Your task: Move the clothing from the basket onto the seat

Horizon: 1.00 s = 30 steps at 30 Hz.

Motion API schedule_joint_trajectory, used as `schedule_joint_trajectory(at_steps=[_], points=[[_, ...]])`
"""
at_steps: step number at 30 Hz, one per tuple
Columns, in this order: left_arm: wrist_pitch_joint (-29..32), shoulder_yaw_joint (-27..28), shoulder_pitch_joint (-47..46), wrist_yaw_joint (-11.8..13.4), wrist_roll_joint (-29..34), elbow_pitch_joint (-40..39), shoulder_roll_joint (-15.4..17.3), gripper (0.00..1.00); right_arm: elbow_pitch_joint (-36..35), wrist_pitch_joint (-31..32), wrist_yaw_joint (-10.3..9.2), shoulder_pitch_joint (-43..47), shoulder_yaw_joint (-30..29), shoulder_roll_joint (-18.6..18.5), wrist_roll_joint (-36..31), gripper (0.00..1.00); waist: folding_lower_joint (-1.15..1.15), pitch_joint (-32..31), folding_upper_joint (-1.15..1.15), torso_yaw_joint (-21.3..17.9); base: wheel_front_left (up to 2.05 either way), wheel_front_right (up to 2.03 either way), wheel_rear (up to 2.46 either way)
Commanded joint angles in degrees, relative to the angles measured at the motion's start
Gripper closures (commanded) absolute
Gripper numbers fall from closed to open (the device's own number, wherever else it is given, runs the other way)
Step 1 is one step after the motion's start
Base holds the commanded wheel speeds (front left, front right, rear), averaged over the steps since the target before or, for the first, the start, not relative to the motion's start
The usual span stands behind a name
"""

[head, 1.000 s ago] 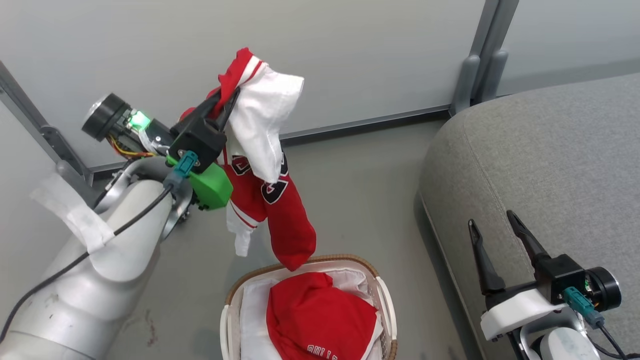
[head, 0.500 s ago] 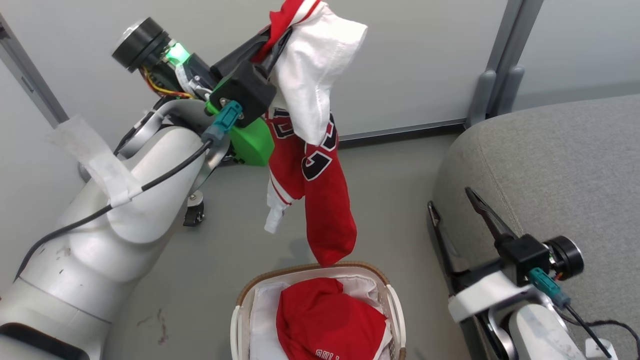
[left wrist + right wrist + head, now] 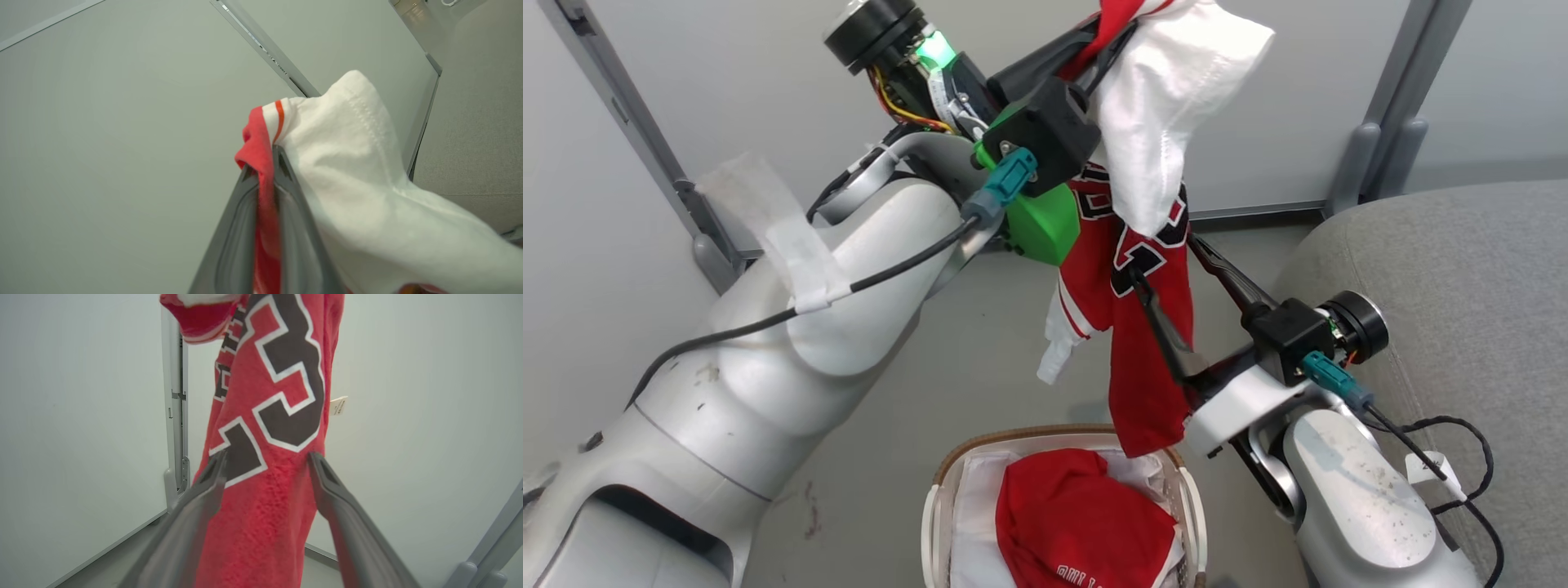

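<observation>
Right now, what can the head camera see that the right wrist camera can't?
Head view extras: the basket with a red garment inside, the grey seat, and the left gripper pinching the top of the jersey. Right wrist view extra: a small paper tag at the jersey's edge. Shared: that red numbered jersey hanging between the right gripper's open fingers.

Grey floor [image 3: 964, 384] bears basket [image 3: 1013, 433], seat [image 3: 1462, 261] beside.
</observation>
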Motion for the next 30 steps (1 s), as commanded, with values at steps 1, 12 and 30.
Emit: schedule_joint_trajectory(at_steps=[1,12,30], points=[[-0.4,-0.3,-0.9,0.1,-0.4,0.2,-0.4,1.00,0.9,-0.1,-0.06,-0.8,-0.3,-0.3,0.8,0.00,0.00,-0.1,0.00,1.0,0.00,0.00,0.00],[-1.1,-3.4,-0.1,0.1,-2.5,-2.6,-2.3,1.00,5.1,-0.1,-0.06,-4.7,-2.2,-0.2,1.1,0.00,0.00,-0.6,0.00,3.3,0.00,0.00,0.00],[-2.0,-2.8,5.2,0.9,-6.6,0.9,1.8,1.00,9.2,-0.1,-0.06,-5.6,-0.7,-0.3,1.7,1.00,0.00,-0.7,0.00,2.1,0.00,0.00,0.00]])
